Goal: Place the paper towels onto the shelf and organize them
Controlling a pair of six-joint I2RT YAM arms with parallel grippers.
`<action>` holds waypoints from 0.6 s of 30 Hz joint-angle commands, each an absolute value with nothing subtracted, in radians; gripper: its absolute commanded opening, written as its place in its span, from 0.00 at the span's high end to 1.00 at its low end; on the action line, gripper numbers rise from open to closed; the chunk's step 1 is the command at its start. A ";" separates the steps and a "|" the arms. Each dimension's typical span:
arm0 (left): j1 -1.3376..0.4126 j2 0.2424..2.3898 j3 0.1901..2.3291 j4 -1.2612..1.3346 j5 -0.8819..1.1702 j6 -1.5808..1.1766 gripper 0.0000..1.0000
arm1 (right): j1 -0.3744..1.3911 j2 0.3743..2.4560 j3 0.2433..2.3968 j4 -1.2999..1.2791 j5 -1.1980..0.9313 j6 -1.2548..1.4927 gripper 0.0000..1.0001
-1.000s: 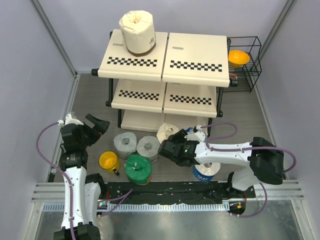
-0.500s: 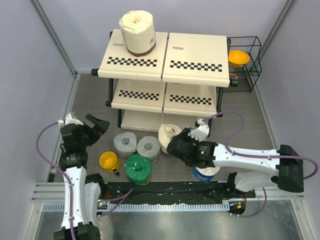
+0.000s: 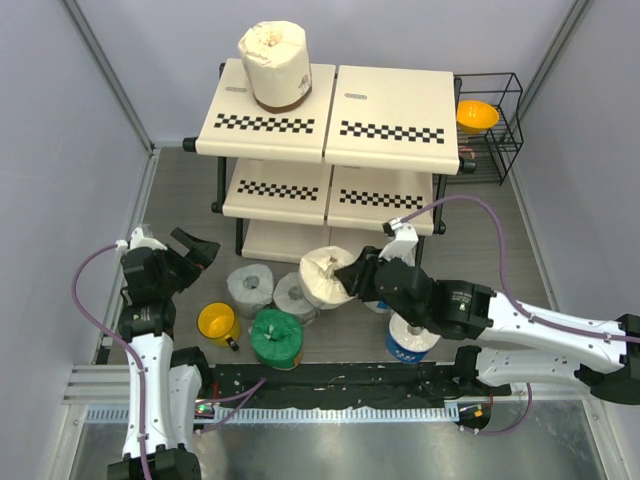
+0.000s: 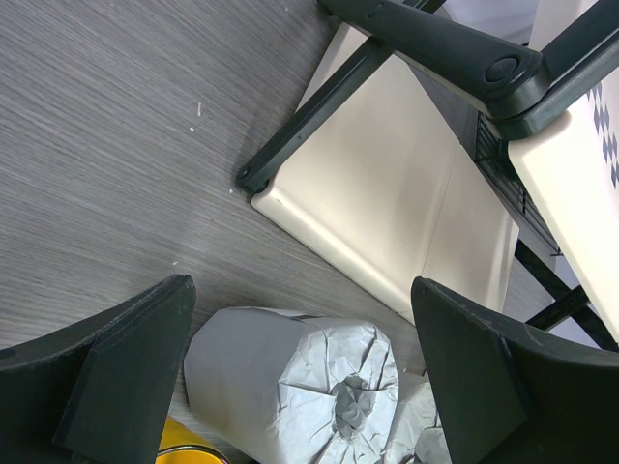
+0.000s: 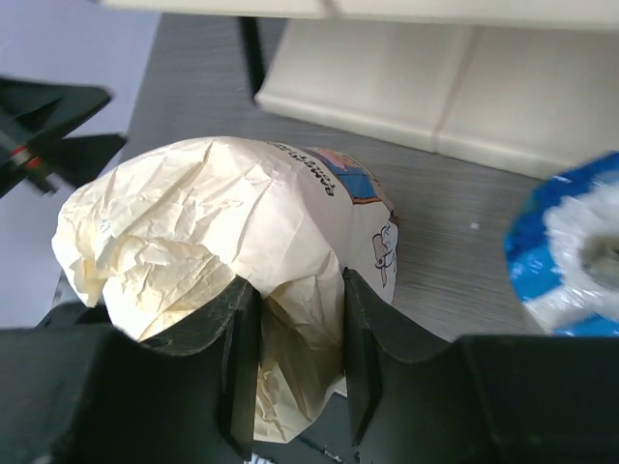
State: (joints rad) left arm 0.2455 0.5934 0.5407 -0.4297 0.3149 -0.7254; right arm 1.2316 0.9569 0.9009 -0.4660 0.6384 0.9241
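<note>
1. Right gripper [image 3: 347, 283]: I see both fingers [image 5: 241, 360] pinching a cream roll [image 3: 324, 276] by the crumpled wrapper at one end. The roll sits tilted in the grip, out in front of the shelf's bottom board. From above it overlaps the nearer of the grey rolls.
2. Left gripper [image 3: 178, 256]: fingers spread wide with nothing between them, over the table [image 3: 500, 250] to the left of the shelf. Its own camera looks down on a grey roll and a corner of the bottom board.
3. Shelf [image 3: 395, 105]: three tiers of cream boards with checkered strips on a black frame. I count one roll stored, a second cream roll [image 3: 275, 62] standing upright on the left half of the top board.
4. Grey rolls [image 3: 249, 288]: two, side by side on the table before the shelf.
5. Green roll [image 3: 276, 337]: upright, just in front of the grey pair, with a yellow mug [image 3: 217, 322] just beside it on the left.
6. Blue-and-white roll [image 3: 411, 340]: upright on the table, partly under the right arm.
7. Wire rack [image 3: 505, 140]: black, right of the shelf, holding an orange bowl [image 3: 477, 115].
</note>
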 commanded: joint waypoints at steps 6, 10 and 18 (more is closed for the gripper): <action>0.252 0.591 0.545 -0.402 0.328 -0.723 0.00 | 1.252 1.040 1.156 -0.249 0.416 0.576 0.75; 0.253 0.591 0.546 -0.402 0.328 -0.723 0.00 | 1.252 1.133 1.378 -0.275 0.462 0.467 0.75; 0.252 0.594 0.545 -0.400 0.328 -0.724 0.00 | 1.252 1.249 1.719 -0.276 0.633 0.289 0.75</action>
